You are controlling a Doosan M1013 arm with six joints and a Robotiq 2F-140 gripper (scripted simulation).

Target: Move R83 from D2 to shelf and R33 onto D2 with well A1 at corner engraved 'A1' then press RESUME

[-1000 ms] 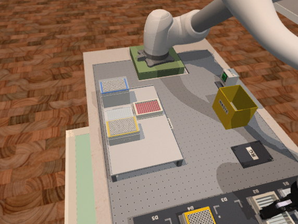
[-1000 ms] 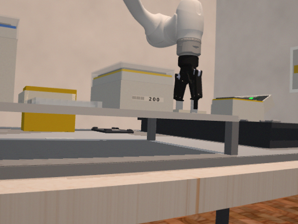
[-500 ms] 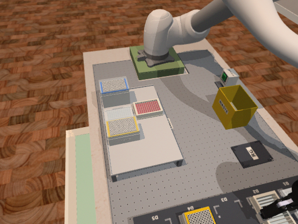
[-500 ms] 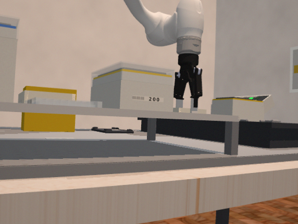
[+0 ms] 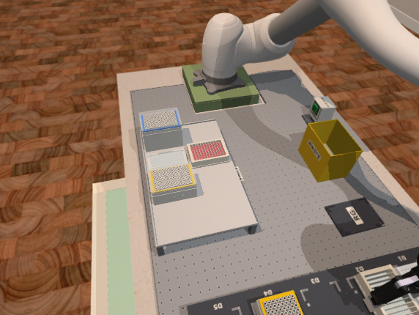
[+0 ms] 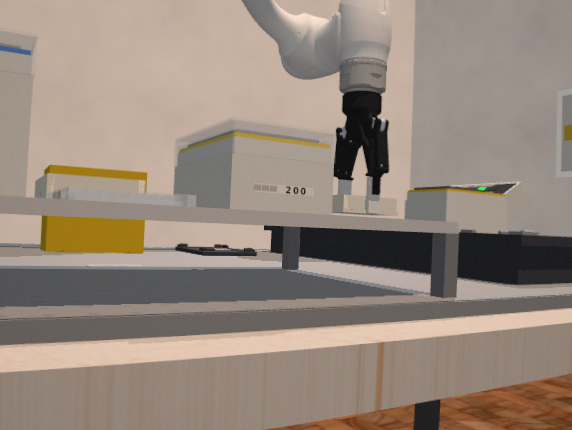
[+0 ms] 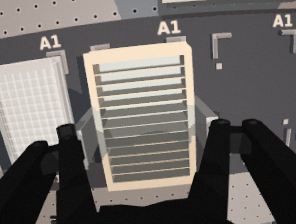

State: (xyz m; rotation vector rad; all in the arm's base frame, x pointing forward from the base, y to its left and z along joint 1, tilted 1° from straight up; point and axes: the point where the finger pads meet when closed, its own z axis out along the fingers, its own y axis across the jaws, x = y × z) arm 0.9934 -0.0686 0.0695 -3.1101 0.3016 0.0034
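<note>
Reservoir (image 7: 141,115): cream 12-trough tray held just above deck position D2, long axis toward the engraved A1 mark (image 7: 168,27) at 12 o'clock; lower troughs in shadow, liquid level not readable.
Gripper (image 7: 145,117): clamped across the reservoir's long sides, pale pads (image 7: 206,116) pressed at 3 and 9 o'clock; black linkages filling the lower part of the wrist view.
Gripper from outside (image 6: 358,187): pointing straight down, pads on the low cream tray (image 6: 364,204).
96-well plate (image 7: 31,112): at 9 o'clock of the reservoir, just beside it, own A1 mark above.
Corner bracket (image 7: 220,43): at 2 o'clock, neighbouring position bare.
Tip rack (image 5: 280,303): yellow-framed, at D4, bottom edge of the top view.
Regrip nest (image 5: 354,216): dark square marked RG, near the deck.
Waste bin (image 5: 329,150): yellow, open, beyond the nest.
Shelf (image 5: 216,205): white raised board carrying a red-welled plate (image 5: 207,151), a yellow-framed rack (image 5: 172,177) and a blue-framed rack (image 5: 160,120).
Arm base (image 5: 220,99): green block at 12 o'clock of the table.
</note>
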